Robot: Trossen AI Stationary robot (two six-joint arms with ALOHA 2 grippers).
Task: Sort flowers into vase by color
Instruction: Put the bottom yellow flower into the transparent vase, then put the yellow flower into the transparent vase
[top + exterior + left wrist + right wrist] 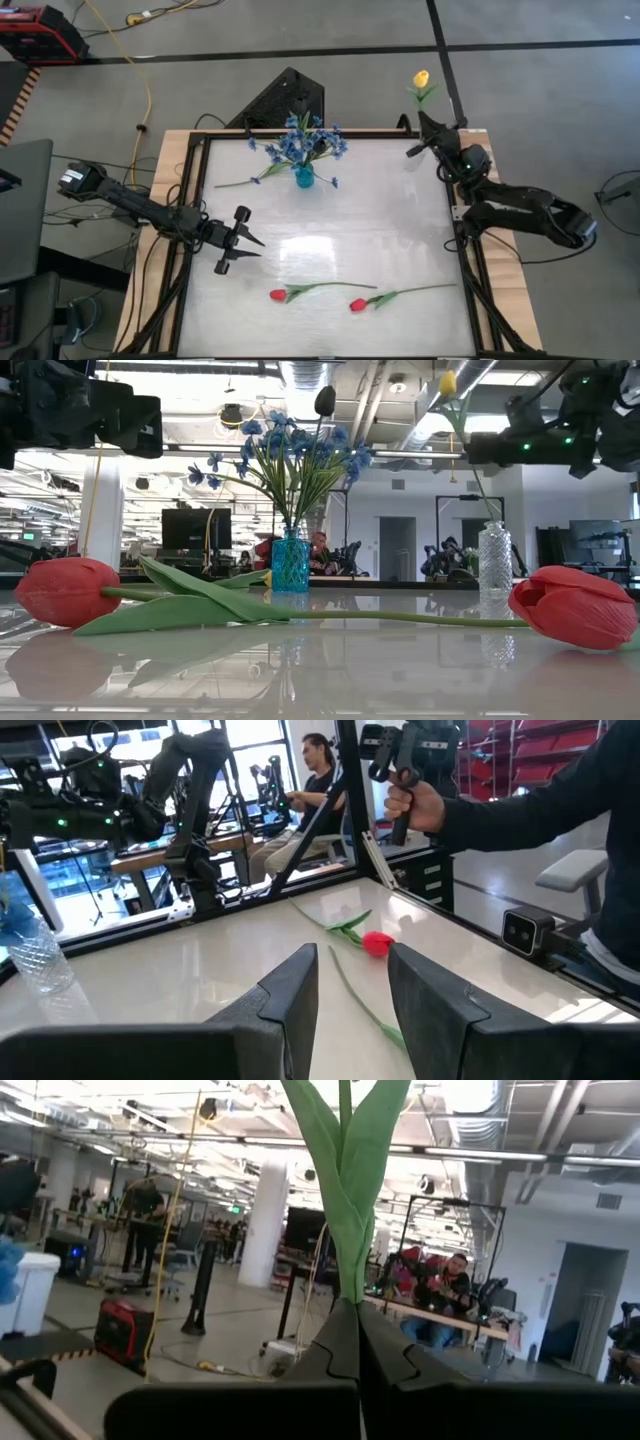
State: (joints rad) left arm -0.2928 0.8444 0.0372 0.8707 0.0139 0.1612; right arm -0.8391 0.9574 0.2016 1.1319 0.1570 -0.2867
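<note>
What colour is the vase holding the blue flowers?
Teal blue glass; the vase shows best in the low view.

left gripper (243, 241) | over table's left-centre, arm reaching in from left edge, fingers parted | right gripper (424, 131) | raised at far right corner (arm folded back along right edge), fingers (335, 1342) pinched together on stem (345, 1200)
</note>
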